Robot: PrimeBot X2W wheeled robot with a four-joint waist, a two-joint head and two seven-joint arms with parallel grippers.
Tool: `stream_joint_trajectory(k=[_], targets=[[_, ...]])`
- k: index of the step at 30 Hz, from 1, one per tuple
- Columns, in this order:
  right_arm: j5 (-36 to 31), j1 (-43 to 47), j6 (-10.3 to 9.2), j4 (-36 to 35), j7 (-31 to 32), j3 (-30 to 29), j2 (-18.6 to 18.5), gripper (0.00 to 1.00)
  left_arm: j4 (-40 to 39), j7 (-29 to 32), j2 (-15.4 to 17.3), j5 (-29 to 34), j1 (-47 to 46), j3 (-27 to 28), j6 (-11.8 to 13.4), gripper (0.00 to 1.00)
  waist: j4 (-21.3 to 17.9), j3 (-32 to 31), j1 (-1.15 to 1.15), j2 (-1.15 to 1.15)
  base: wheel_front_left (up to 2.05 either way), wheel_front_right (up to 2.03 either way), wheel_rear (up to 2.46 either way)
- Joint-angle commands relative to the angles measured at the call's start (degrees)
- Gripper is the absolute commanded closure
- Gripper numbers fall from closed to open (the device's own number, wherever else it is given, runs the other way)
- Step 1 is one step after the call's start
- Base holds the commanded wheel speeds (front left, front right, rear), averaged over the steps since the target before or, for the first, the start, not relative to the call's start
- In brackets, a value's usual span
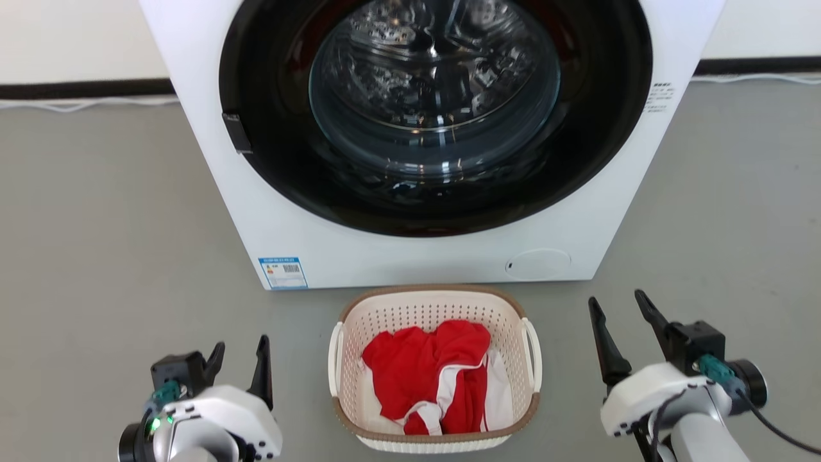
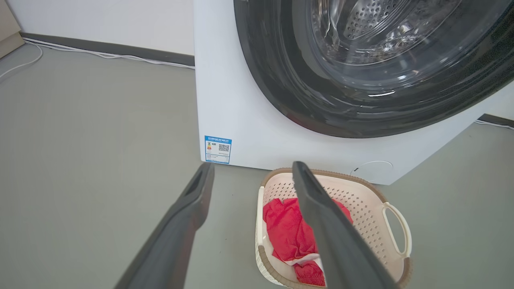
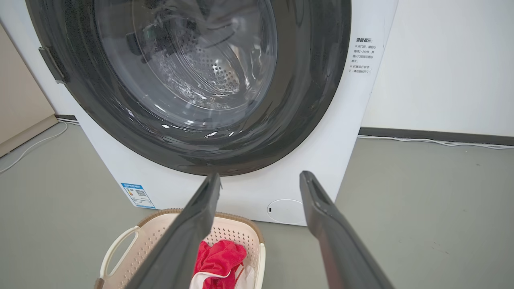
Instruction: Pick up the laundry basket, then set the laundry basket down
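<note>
The laundry basket (image 1: 423, 308) sits on the grey floor just in front of the washing machine, cream-white with a brown rim and white loop handles, holding red and white clothes (image 1: 430, 372). My left gripper (image 1: 240, 356) hovers open to the basket's left, apart from its handle. My right gripper (image 1: 619, 308) stands open to the basket's right, also clear of it. In the left wrist view the basket (image 2: 361, 200) lies beyond the open fingers (image 2: 196, 192). The right wrist view has the basket (image 3: 132, 241) at the lower left, behind one of its fingers (image 3: 209, 196).
The white washing machine (image 1: 321, 244) with its round dark glass door (image 1: 436, 109) rises directly behind the basket. Grey floor (image 1: 96, 256) spreads to both sides. A dark baseboard and a pale cable (image 2: 100, 54) run along the back wall.
</note>
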Motion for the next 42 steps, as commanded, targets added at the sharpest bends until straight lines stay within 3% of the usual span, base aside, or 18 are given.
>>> stream_joint_trajectory(k=[1, 20, 38, 39, 42], targets=[[0.6, 0.8, 0.35, -2.5, -0.8, 1.3, 0.2, 0.0, -2.1, -0.3, 0.7, 1.0, 0.5, 2.6, -0.5, 0.0, -0.3, -1.3, 0.0, 0.0, 0.0, 0.0, 0.0], [0.3, 8.7, 0.35, -8.4, -0.8, 0.0, 0.2, 0.0, -7.9, -0.3, -2.3, 5.4, 9.3, 11.7, -1.2, 0.0, -1.5, -5.6, 0.0, 0.0, 0.0, 0.0, 0.0], [0.2, 10.1, 0.35, -9.9, -0.8, 0.6, 0.2, 0.0, -9.7, -0.3, -4.0, 7.0, 10.8, 15.5, -2.0, 0.0, -0.6, -7.0, 0.0, 0.0, 0.0, 0.0, 0.0], [0.4, 11.0, 0.0, -8.2, 0.0, -0.9, 0.3, 1.0, -8.3, 0.0, -4.7, 6.6, 11.9, 13.9, -1.8, 1.0, -0.6, -7.0, 0.0, 0.0, 0.0, 0.0, 0.0], [0.5, 11.6, -0.05, -6.6, 0.1, -0.9, 0.4, 1.0, -6.8, 0.1, -5.0, 6.5, 12.4, 14.0, -1.8, 1.0, -0.6, -7.0, 0.0, 0.0, 0.0, 0.0, 0.0]])
